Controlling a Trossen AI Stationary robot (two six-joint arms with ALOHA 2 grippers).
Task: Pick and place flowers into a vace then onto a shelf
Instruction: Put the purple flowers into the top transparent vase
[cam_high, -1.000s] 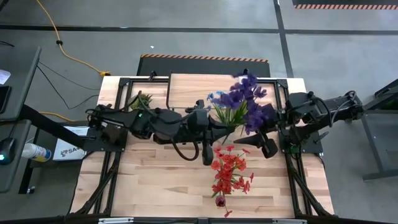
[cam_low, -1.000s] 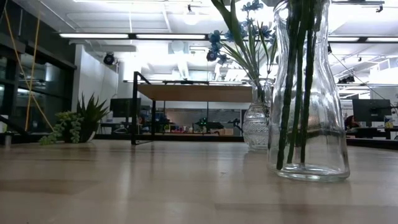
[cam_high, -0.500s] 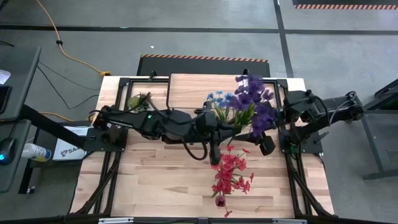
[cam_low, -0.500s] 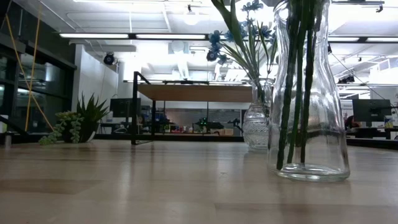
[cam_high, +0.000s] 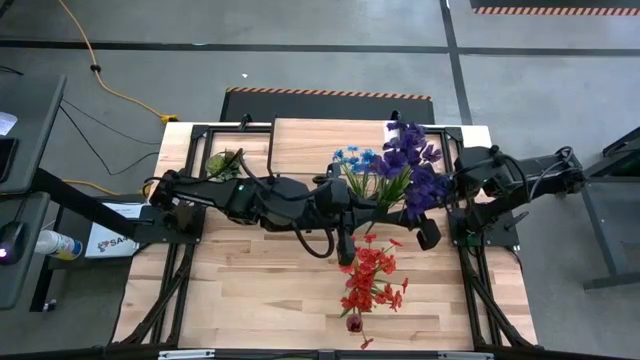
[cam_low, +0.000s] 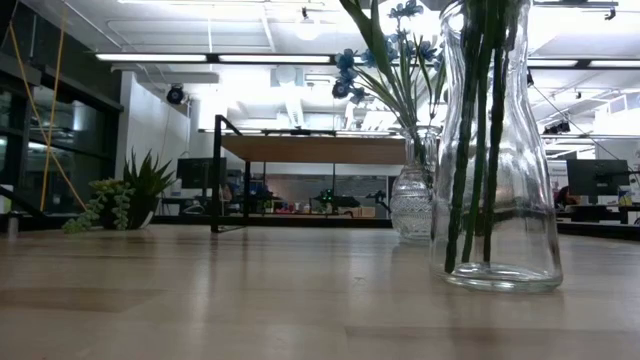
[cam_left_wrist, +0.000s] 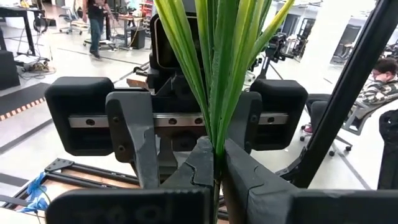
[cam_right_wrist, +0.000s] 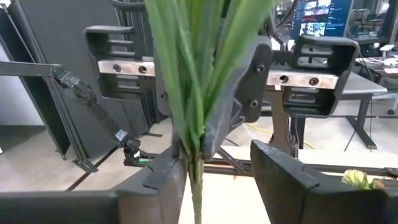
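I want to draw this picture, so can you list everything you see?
Red flowers: one bunch, red, table's front.
Purple flowers: one bunch, purple, right back.
Blue flowers: one bunch, blue, middle back.
Glass vases: two, clear, on table.
Shelf: one, light wood, table's back.
Small plants: two, green, back left.
Table: one, light wood.
People: two, room behind.
Left gripper: one, dark, shut on green stems.
Right gripper: one, dark, open around green stems.
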